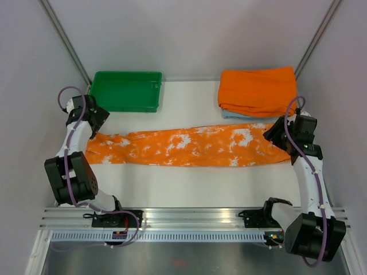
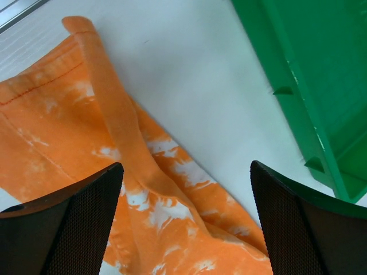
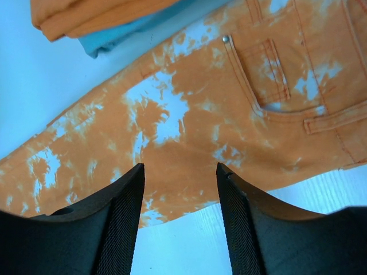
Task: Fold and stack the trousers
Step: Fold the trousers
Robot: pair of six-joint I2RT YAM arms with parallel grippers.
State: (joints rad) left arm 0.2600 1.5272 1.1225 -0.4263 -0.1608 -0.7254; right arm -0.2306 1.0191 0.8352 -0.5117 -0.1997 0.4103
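Left claw (image 2: pixel 184 167) gapes wide, right claw (image 3: pixel 179 169) partly open, both empty above trousers (image 1: pixel 189 146).

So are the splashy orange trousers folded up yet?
Not folded up: the trousers lie stretched out long and flat across the table.

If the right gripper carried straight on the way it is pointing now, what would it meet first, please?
Most likely the trousers: the right gripper points down at the patterned cloth beside the pocket, with open jaws and nothing else between. The gap to the cloth is hard to judge.
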